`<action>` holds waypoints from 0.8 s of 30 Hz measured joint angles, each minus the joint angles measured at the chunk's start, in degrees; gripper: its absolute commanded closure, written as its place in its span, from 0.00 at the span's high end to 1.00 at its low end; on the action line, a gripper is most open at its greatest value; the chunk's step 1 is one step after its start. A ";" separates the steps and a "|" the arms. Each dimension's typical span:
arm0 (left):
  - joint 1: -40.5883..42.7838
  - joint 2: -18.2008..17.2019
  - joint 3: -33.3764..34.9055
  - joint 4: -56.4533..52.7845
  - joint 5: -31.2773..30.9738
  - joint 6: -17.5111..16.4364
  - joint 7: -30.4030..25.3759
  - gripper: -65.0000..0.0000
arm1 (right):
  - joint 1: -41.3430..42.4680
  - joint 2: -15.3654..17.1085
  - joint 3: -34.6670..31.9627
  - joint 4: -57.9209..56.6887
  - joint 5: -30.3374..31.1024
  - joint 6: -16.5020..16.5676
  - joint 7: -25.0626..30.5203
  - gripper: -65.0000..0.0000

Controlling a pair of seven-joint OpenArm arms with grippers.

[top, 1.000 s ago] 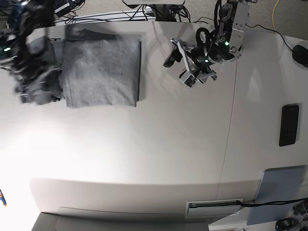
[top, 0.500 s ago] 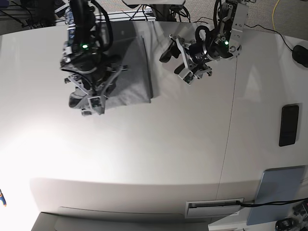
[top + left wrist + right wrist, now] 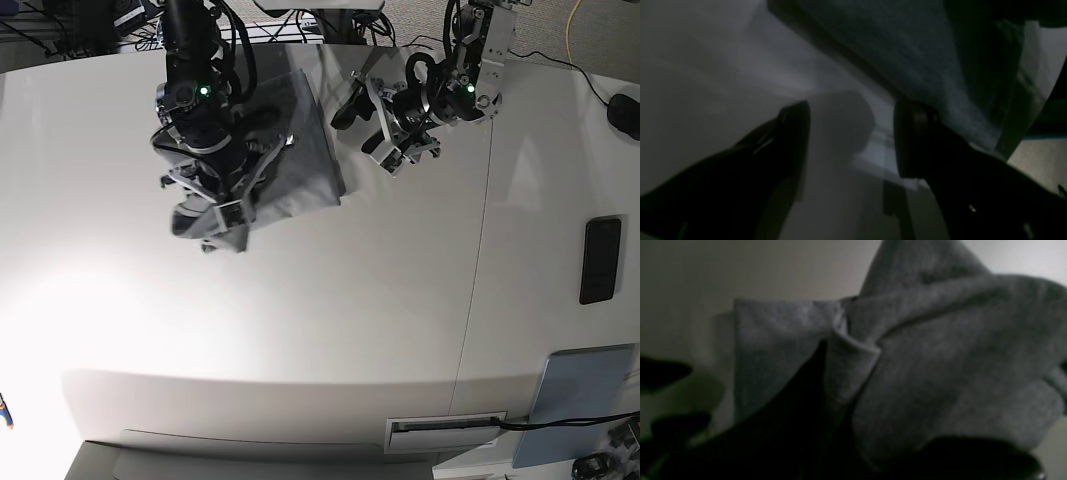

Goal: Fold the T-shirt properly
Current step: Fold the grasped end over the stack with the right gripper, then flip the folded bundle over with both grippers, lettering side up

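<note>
The white table [image 3: 330,330] is bare around the work, lit harshly at one side. The T-shirt [image 3: 300,150], a grey folded bundle, hangs bunched from the right tool [image 3: 215,215], which is clenched on a fold of it, cloth trailing behind and above that tool. To fold well, carry it low and lay it flat before releasing. The left tool [image 3: 375,120] stands released, empty, just beside the shirt's edge.

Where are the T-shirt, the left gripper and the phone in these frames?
T-shirt [image 3: 305,160]: base view, grey fabric right of the arm.
left gripper [image 3: 358,122]: base view, gap between its open fingers.
phone [image 3: 600,259]: base view, middle of its black face.
</note>
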 measured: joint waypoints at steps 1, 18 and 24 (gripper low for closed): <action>0.00 0.00 0.00 0.00 -0.02 0.00 0.00 0.61 | 0.02 0.02 0.02 0.00 0.52 2.01 0.00 0.00; -0.11 -0.70 0.00 0.00 1.31 -0.20 0.00 0.61 | 0.04 0.02 -8.24 0.00 18.03 11.91 -1.31 0.30; -0.17 -4.66 0.00 0.31 0.81 3.76 -1.05 0.61 | 0.07 0.11 -10.10 0.00 13.09 11.87 -1.31 0.30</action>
